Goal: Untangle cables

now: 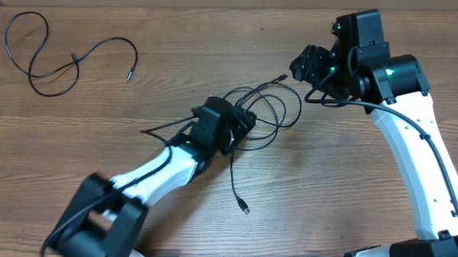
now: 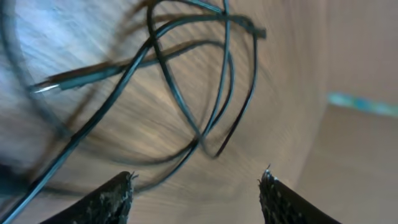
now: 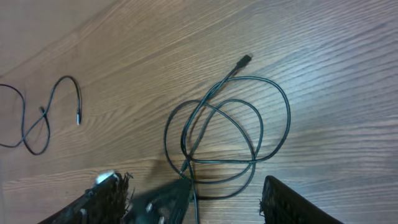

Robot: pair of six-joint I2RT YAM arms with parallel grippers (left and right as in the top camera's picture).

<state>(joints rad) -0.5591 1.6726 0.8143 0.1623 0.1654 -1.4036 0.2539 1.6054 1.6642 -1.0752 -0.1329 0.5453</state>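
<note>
Finds cable bundle [image 1: 269, 118] looped at centre of surface [image 1: 349, 194], plug end [image 1: 283, 77] pointing toward right arm. Finds 1 separate cable [image 1: 72, 60] well apart, far-left corner. Notes left fingers [image 2: 112, 199] apart over bundle edge, clamping nothing. Notes right fingers [image 3: 292, 202] apart, empty, near plug end.

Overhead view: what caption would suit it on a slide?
Untangling cables: left gripper over the tangled cable bundle, right gripper open nearby, a separate cable lying apart on the wooden table.
</note>
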